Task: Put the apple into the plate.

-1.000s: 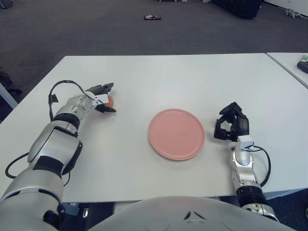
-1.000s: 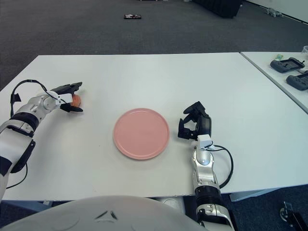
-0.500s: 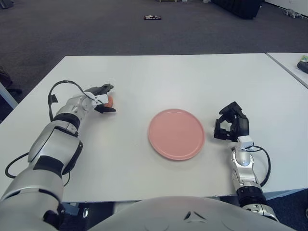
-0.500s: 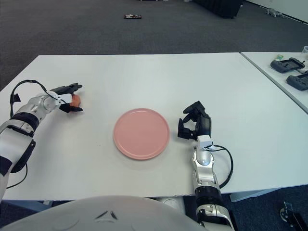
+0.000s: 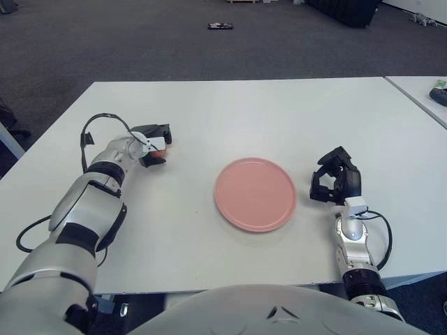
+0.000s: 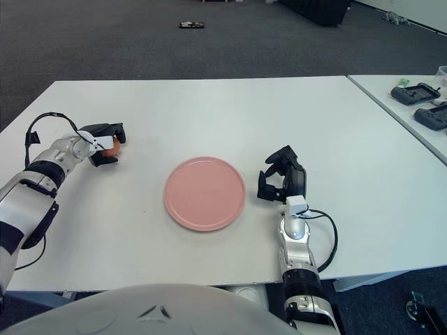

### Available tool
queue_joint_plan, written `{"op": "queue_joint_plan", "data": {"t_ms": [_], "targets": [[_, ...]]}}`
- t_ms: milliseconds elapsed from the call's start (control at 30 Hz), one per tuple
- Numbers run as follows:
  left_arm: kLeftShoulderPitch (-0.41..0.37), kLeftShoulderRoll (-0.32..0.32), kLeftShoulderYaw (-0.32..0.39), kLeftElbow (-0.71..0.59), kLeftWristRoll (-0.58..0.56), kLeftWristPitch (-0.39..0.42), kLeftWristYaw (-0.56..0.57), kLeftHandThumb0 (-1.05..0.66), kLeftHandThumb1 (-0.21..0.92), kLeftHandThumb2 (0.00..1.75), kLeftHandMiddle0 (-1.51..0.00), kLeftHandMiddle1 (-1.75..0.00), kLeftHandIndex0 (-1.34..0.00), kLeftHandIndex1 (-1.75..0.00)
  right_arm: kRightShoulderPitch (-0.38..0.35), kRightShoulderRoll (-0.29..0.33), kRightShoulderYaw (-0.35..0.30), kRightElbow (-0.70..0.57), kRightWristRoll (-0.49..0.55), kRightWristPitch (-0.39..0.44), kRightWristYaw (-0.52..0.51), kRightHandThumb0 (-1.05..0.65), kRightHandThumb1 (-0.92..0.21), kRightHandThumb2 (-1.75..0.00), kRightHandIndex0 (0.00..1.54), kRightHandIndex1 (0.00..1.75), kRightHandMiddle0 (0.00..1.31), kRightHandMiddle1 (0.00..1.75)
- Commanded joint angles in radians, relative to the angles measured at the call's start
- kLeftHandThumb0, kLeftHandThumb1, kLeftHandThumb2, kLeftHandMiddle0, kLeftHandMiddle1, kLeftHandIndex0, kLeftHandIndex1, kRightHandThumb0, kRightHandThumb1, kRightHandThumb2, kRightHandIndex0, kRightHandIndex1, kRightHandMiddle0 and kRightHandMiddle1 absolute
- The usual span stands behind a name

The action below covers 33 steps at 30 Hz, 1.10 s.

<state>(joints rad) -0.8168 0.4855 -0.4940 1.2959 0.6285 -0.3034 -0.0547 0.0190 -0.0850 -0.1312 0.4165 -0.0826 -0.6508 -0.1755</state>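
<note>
The left hand (image 5: 152,143) is closing its dark fingers (image 5: 162,130) around the small red apple (image 5: 160,146), apparently gripping it. The round pink plate (image 5: 255,194) is sitting empty well to their right on the white table (image 5: 230,112), so the carry remains. The right hand (image 5: 336,183) is idling beyond the plate, fingers curled, holding nothing.

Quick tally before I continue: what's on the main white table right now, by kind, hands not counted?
Apples: 1, the apple, enclosed by the left hand to the left of the plate
Plates: 1, the pink plate, nothing on it; the right hand shows to its right
Total: 2
</note>
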Motion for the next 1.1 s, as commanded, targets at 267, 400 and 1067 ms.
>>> {"op": "queue_joint_plan", "data": {"t_ms": [267, 400, 1067], "targets": [[0.065, -0.025, 0.009, 0.029, -0.012, 0.051, -0.028, 0.00, 0.06, 1.58, -0.84, -1.65, -0.57, -1.75, 0.023, 0.004, -0.007, 0.042, 0.000, -0.018, -0.005, -0.01, -0.17, -1.50, 0.74, 1.73, 0.49, 1.75], [0.064, -0.024, 0.007, 0.027, -0.013, 0.053, -0.031, 0.00, 0.06, 1.59, -0.84, -1.65, -0.57, -1.75, 0.022, 0.004, -0.008, 0.044, -0.001, -0.019, -0.008, -0.01, -0.17, -1.50, 0.74, 1.72, 0.48, 1.75], [0.070, -0.021, 0.033, 0.011, -0.034, 0.024, 0.012, 0.00, 0.06, 1.59, -0.84, -1.66, -0.57, -1.75, 0.017, 0.009, -0.011, 0.055, 0.001, -0.028, -0.019, -0.01, -0.13, -1.55, 0.75, 1.75, 0.51, 1.75]]}}
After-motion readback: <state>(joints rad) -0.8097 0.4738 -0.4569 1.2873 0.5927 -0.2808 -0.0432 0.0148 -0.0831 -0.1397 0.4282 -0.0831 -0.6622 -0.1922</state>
